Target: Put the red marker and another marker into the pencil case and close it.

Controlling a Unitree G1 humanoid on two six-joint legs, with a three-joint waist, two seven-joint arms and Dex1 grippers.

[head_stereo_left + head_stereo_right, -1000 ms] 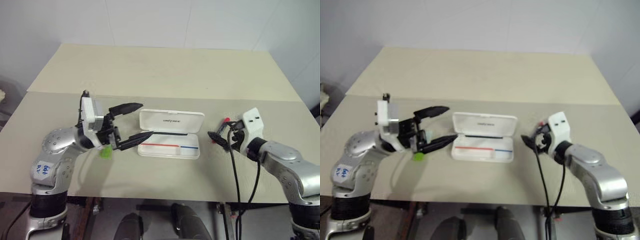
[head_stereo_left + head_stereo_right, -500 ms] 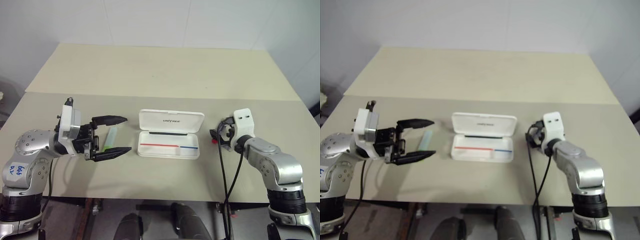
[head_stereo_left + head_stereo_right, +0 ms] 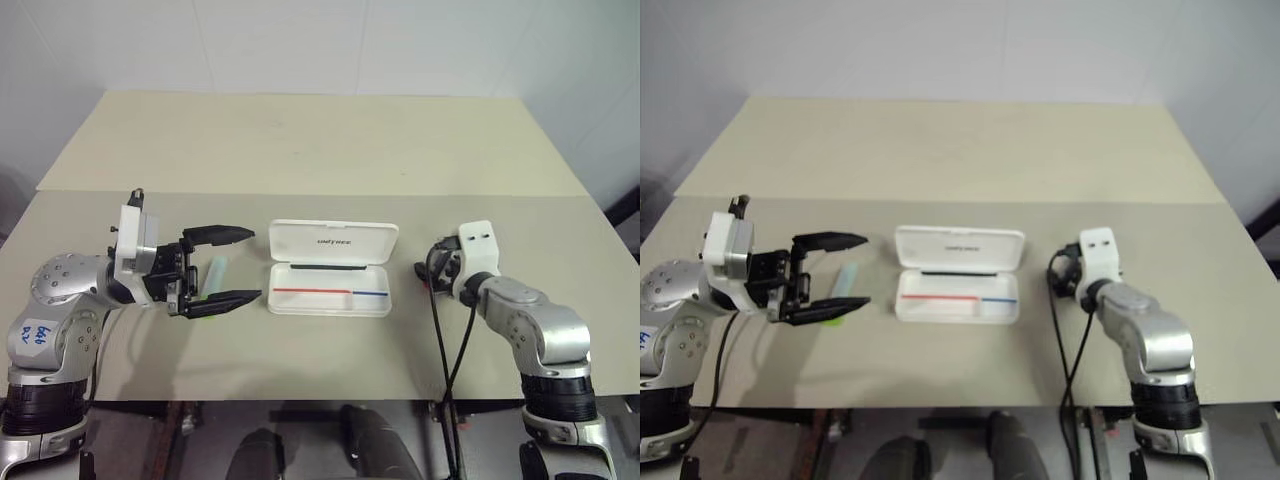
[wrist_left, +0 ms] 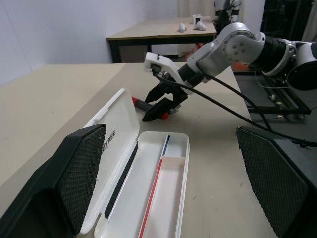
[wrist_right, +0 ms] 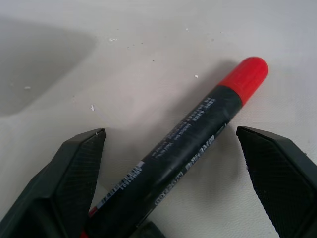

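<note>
Our right gripper (image 5: 168, 198) has dropped wide-open around the red-capped black marker (image 5: 183, 153); our left gripper (image 3: 228, 265) is pulled back, spread empty.

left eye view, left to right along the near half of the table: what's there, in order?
left gripper → green highlighter, lying below its open fingers → open pencil case → right gripper, over the red marker
</note>
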